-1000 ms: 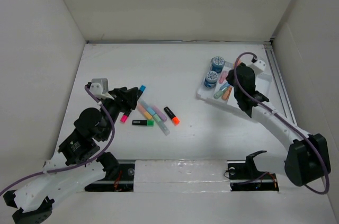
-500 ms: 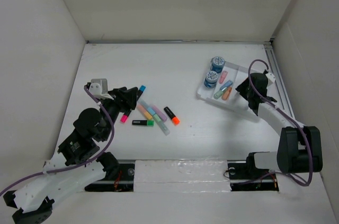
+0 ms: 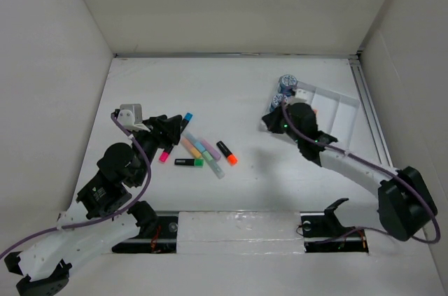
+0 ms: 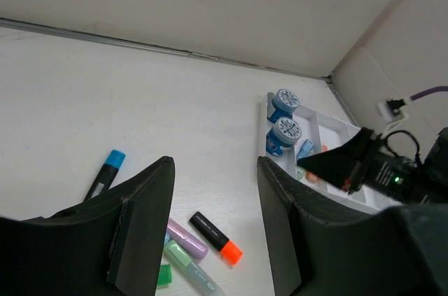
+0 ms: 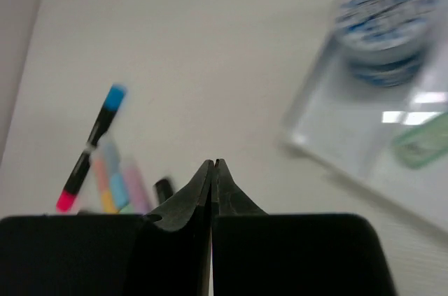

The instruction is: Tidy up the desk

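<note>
The right claw (image 5: 212,164) is shut tight, holding nothing; it hangs beside the one white tray (image 3: 336,110) with two blue jars (image 4: 287,100); the left claw (image 4: 213,170) is open and empty, near four pale pens (image 3: 200,148), two stubby black pens (image 3: 226,152) and one blue-tipped pen (image 4: 105,173); the desk (image 3: 231,89) lies under everything.

Bright, even, diffuse light fills the scene; the large matte white desk (image 3: 231,86) carries only faint, soft-edged shadows. The overhead and left wrist views are sharp. The right wrist view is blurred throughout, with white glare patches on the small white compartmented tray (image 5: 318,143).
</note>
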`<state>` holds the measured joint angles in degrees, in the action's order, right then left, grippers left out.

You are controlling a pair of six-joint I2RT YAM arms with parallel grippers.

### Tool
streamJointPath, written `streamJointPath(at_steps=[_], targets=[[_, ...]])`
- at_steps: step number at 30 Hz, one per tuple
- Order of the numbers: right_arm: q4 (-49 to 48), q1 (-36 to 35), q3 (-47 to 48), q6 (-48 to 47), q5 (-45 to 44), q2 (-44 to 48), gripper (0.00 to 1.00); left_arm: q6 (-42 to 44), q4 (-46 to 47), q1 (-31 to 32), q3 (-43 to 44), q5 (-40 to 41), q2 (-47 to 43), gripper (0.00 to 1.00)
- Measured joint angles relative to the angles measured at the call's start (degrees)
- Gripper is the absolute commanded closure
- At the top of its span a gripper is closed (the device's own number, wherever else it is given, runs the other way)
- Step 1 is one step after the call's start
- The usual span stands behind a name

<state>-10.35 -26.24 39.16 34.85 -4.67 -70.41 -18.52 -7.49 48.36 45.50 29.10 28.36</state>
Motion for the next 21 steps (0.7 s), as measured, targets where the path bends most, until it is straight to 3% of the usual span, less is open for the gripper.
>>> streamJointPath(at_steps=[3,6,8,12,21], targets=[[-2.03,-12.48,2.69,-1.42,0.13,-5.81,0.75,0.0,-0.02,0.0,0.0,0.33,-0.02,0.53],[-1.51,-21.81,9.33,-3.58,0.42,-15.5,0.62,0.0,-0.02,0.0,0.0,0.76,-0.07,0.53],[0.15,-25.88,14.56,-5.29,-0.2,-21.68,0.6,-0.02,-0.02,0.0,0.0,1.01,-0.13,0.53],[3.91,-32.72,21.42,-7.98,-3.45,-29.64,0.44,-0.02,0.0,0.0,0.0,1.16,-0.39,0.53],[11.13,-37.07,22.67,-9.14,-10.82,-35.78,0.46,0.0,0.0,0.0,0.0,1.11,-0.42,0.53]])
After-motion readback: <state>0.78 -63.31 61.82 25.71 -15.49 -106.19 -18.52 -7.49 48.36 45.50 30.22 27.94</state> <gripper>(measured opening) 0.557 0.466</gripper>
